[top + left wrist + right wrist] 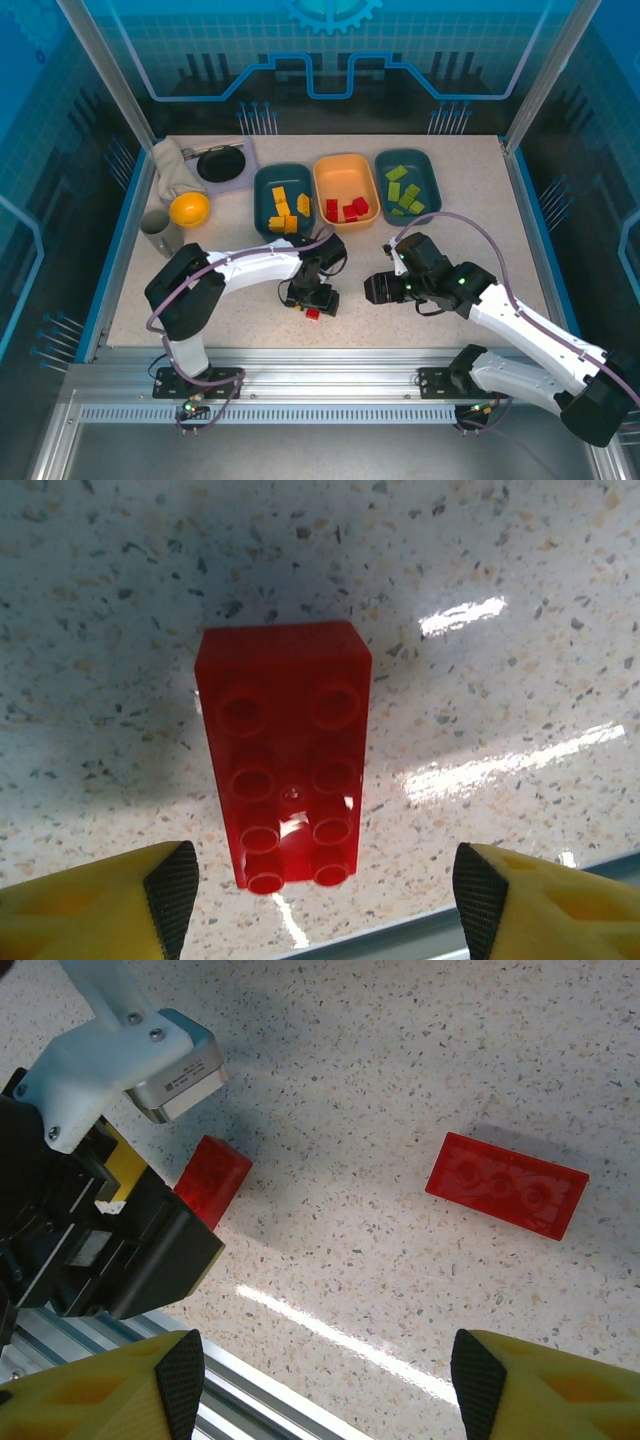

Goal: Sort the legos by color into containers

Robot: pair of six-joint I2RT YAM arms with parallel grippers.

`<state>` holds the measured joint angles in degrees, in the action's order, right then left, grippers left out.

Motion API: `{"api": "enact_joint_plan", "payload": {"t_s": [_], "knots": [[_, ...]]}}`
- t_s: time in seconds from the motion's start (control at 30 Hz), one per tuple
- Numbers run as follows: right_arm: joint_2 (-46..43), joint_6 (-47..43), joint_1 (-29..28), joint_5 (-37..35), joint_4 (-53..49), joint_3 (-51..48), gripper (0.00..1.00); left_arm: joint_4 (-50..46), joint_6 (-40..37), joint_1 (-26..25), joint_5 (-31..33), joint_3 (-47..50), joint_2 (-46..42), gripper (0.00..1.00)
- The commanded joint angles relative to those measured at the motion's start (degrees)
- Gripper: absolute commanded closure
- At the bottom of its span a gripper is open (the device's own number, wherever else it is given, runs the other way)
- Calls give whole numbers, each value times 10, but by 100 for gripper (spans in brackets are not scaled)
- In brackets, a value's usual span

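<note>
**Left claw straddles a red brick at the desk's near edge**

Seen from above, three trays sit in a row at twelve o'clock on the desk (480, 190). The left teal tray (283, 178) holds yellow bricks (284, 208), the orange tray (345, 175) holds red ones, and the right teal tray (420, 172) holds green bricks (405, 188).

The red brick (285, 750) you are working on lies flat, studs up, at six o'clock, close to the desk's near edge. In the left wrist view its long axis runs from twelve to six o'clock.

Your left claw (322, 900) stands wide. Its dark pads (172, 892) sit at seven and five o'clock, one on each side of the brick's near end, and neither touches it.

Your right claw (320, 1380) also stands apart with nothing between its fingers. It hovers above bare desk, with a second red brick (507, 1185) lying at three o'clock in its wrist view.

Expect the brick to be very light and completely stiff, so it will not give under pressure. The plastic is glossy and probably slick, and a grip that catches only a corner could squirt it sideways.

Take hold across the narrow width, with the pads flat on the two long side walls near the middle of the length. Avoid the studs and the short ends. A modest squeeze should be enough to carry it to the orange tray.
</note>
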<state>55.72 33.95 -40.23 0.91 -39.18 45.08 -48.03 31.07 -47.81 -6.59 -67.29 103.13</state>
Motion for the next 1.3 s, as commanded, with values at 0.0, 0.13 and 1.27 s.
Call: {"api": "enact_joint_plan", "payload": {"t_s": [0.0, 0.13, 1.27], "knots": [[-7, -12, -6, 0, -12, 6, 31, 2, -13, -3, 22, -2, 19, 32], [-2, -21, -6, 4, -12, 13, 31, 5, -14, -4, 38, -2, 37, 38], [7, 80, 235, 134, 214, 56, 30, -96, -5, 127, 61, -557, 216, 66]]}}
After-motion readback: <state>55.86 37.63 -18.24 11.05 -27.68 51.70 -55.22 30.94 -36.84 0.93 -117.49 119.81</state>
